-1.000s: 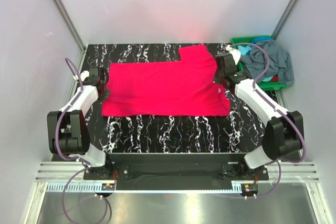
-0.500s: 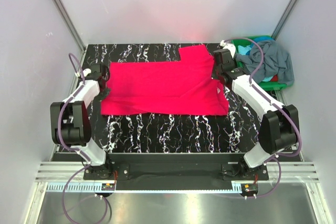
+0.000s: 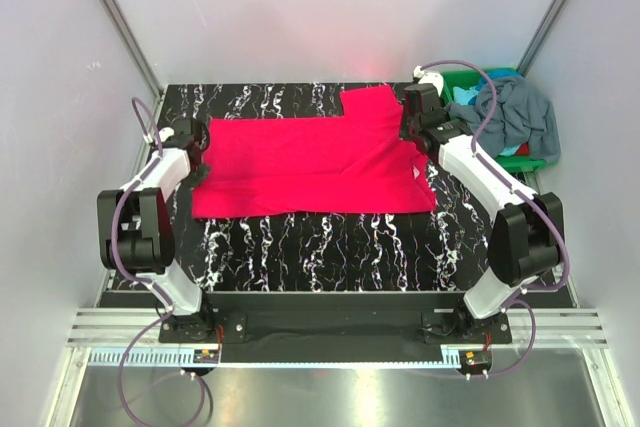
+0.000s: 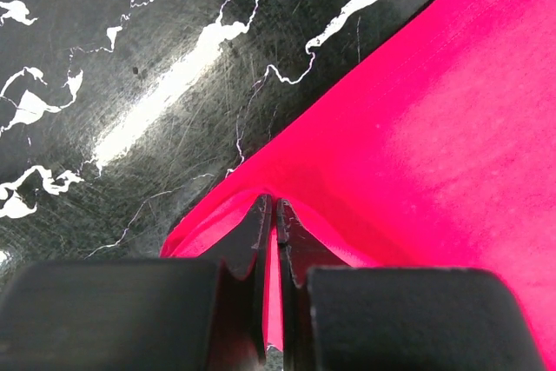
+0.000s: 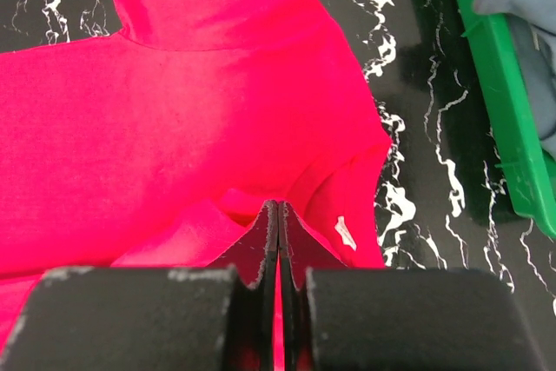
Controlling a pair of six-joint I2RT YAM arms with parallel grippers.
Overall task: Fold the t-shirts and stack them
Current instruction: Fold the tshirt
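Left wrist, left claw pinching magenta t-shirt

Count: 1 magenta t-shirt, 1 grey-blue t-shirt, 1 teal t-shirt, 1 green bin, 2 grippers: left gripper, right gripper.

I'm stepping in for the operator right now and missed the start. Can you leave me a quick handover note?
Left gripper: shut on the magenta t-shirt, at its left edge.
Right gripper: shut on its right edge.
The shirt lies spread on the table; grey-blue t-shirt and teal t-shirt sit bunched in the green bin.
Done: nothing stacked. Left: fold all three, stack.
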